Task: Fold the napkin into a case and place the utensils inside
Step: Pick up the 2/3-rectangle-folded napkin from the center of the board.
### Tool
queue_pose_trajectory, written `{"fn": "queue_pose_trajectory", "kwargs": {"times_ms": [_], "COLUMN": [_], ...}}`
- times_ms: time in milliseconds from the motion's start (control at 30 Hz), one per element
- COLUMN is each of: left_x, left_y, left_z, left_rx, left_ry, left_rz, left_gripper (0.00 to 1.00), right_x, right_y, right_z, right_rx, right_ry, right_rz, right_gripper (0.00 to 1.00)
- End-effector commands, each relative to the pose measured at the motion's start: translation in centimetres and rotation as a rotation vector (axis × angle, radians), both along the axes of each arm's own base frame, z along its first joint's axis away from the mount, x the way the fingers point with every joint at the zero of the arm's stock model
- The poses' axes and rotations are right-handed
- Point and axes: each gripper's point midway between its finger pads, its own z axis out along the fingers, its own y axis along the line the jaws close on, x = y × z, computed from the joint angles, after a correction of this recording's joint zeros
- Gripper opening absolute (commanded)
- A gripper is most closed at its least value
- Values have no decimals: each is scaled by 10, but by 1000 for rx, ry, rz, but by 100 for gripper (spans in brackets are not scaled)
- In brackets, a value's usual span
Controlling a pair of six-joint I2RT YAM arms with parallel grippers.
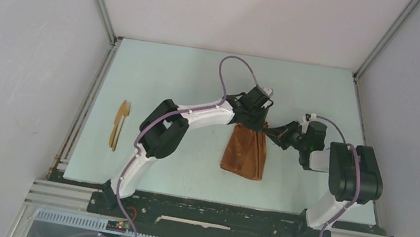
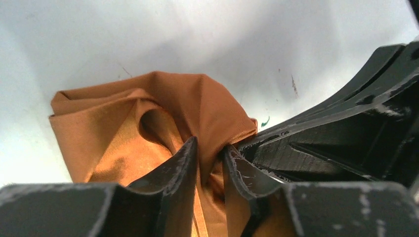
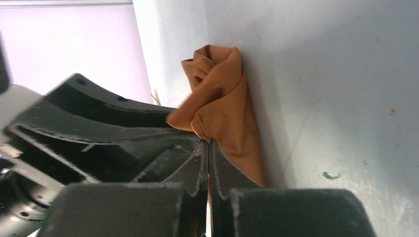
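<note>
The rust-orange napkin [image 1: 245, 153] lies bunched into a narrow oblong in the middle of the table, its far end lifted. My left gripper [image 1: 251, 122] is slightly open around a fold of that far end; the left wrist view shows cloth [image 2: 163, 118] between the fingers [image 2: 180, 168]. My right gripper [image 1: 269, 130] is shut on the napkin's far right corner; the right wrist view shows the cloth [image 3: 222, 103] running from the closed fingertips [image 3: 197, 165]. The wooden utensils [image 1: 120, 124] lie at the left side of the table, apart from both grippers.
The pale green table [image 1: 201, 79] is bounded by grey walls at left, right and back, with aluminium rails along its edges. The two grippers are close together, almost touching, over the napkin's far end.
</note>
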Motion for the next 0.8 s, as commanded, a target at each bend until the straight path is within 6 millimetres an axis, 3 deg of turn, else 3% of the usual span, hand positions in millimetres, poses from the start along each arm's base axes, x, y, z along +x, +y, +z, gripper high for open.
{"fn": "queue_pose_trajectory", "kwargs": {"times_ms": [0,267,500,767], "left_x": [4,-10,-26,-64], "left_y": [-28,-41,-25,0], "left_z": [41,53,76,47], "left_rx": [-116,-192,-207,-183], "left_ry": [-35,-1,1,109], "left_rz": [-55,-141,-141,-125], "left_gripper": [34,57,68,65], "right_x": [7,5,4,5], "right_y": [-9,-27,-31,-39], "right_z": [0,-8,-14,-13], "right_rx": [-1,16,46,60], "right_ry": [-29,-12,-4,-9], "right_rz": [8,13,25,12], "right_gripper": [0,0,0,2]}}
